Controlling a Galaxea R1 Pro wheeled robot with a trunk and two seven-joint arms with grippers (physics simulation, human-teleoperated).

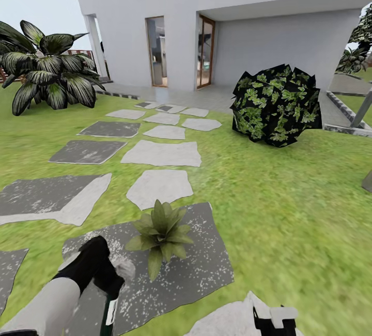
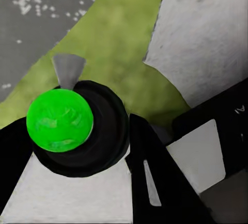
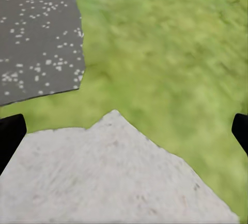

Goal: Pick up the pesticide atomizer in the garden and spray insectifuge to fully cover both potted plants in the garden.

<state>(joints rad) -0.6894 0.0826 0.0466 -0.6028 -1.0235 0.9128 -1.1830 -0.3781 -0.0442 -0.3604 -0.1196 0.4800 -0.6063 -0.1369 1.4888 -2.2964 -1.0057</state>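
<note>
**Garden lot: left gripper with atomizer, one potted plant on dark slab**

- Left gripper (image 1: 106, 279): black, at the end of a pale grey arm, low in the head view. Closed around the pesticide atomizer (image 1: 110, 315), whose dark green body with a white label strip hangs below the fingers and is cut off by the frame edge. In the left wrist view the bottle is seen end-on, as a bright green round (image 2: 60, 121) set in a black collar, with a small grey nozzle ahead of it; the fingers themselves are hard to separate from the black housing.
- Right gripper (image 3: 124, 131): two black fingertips at opposite edges of the right wrist view, spread wide, nothing between them; lawn and a pale stone lie beneath.
- Potted plant (image 1: 160, 233): rosette of broad pointed leaves, standing on a dark speckled stepping stone (image 1: 201, 269), just beside the left gripper. Its pot is hidden under the foliage.
- Surroundings: lawn (image 1: 268, 202), path of grey stepping stones, dark leafy bush (image 1: 274, 105), large striped-leaf plant (image 1: 49, 67), white house (image 1: 232, 16) with its upper part cut off.
</note>
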